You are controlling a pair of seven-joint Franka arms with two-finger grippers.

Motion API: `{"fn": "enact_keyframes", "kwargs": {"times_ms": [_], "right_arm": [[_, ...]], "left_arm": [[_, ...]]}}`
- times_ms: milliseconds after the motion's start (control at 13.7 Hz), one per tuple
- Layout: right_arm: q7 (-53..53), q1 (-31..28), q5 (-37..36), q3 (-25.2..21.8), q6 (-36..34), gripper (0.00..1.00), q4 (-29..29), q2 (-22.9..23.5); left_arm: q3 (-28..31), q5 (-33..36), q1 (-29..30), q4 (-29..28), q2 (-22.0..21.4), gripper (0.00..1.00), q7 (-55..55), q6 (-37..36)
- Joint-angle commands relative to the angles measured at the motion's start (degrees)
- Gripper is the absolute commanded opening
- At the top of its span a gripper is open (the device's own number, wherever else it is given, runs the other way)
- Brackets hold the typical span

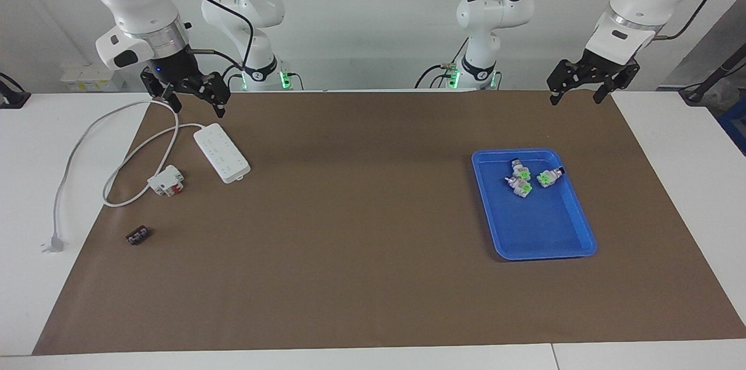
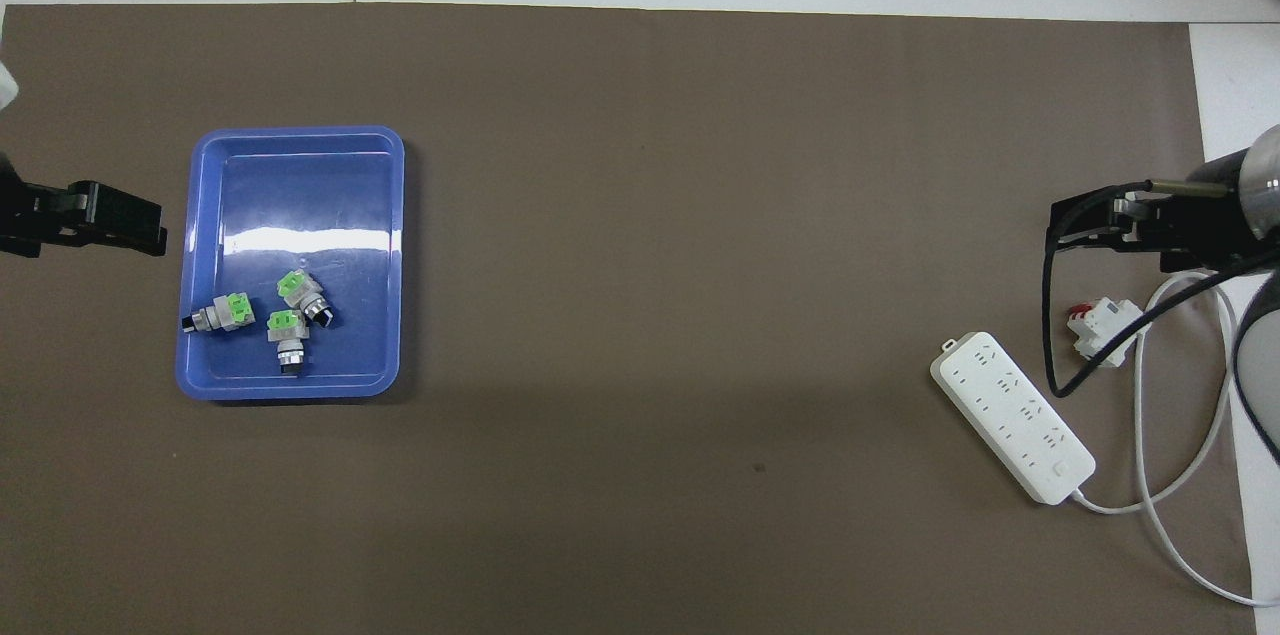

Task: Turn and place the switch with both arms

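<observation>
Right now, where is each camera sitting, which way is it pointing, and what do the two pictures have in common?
Facing view: high across the table, looking at the robots; both arms show only in their lower parts, left gripper and right gripper open.
Overhead view: above the robots' end, looking steeply down; only the gripper ends show.
Shared: blue tray with three switches, power strip, brown mat.

Bright, even light; white glare streaks the blue tray [image 2: 290, 240]; shadows soft.
</observation>
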Motion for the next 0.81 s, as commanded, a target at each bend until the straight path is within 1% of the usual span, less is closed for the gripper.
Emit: {"fn": "enact_keyframes", "kwargs": {"times_ms": [0, 147, 220, 366, 440, 513, 586, 733], "right_arm": [[-1.7, 0.3, 1.1, -0.3, 0.4, 1.00, -1.1, -0.7], [-4.4, 0.2, 1.0, -0.3, 0.6, 1.00, -0.9, -0.6], [-5.3, 0.1, 0.9, -0.3, 0.9, 1.00, -0.9, -0.6], [-5.9, 0.2, 0.4, -0.3, 0.5, 1.00, -1.0, -0.6], [-5.9, 0.3, 0.3, -0.3, 0.4, 1.00, -1.0, -0.6], [-5.8, 0.3, 0.2, -0.3, 0.2, 1.00, -1.0, -0.7], [-5.3, 0.3, 0.2, -0.3, 0.0, 1.00, -1.0, -0.7], [-5.0, 0.3, 0.3, -0.3, 0.1, 1.00, -1.0, -0.7]], "left_arm": [[3.8, 1.2, -2.0, -2.5, -0.6, 1.00, 0.0, 3.8], [10.0, 1.0, -8.0, -4.4, -1.5, 1.00, 0.1, 5.7], [11.3, 0.9, -9.7, -4.7, -1.6, 1.00, 0.0, 5.7], [11.5, 0.9, -10.1, -5.1, -1.8, 1.00, -0.2, 5.6], [12.4, 0.9, -11.7, -6.6, -2.5, 1.00, -0.3, 5.2], [14.9, 0.9, -14.2, -9.1, -3.8, 1.00, -0.5, 5.5], [15.8, 0.8, -15.1, -9.9, -4.3, 1.00, -0.5, 5.4], [15.7, 0.5, -14.8, -9.8, -4.4, 1.00, -0.5, 5.1]]}}
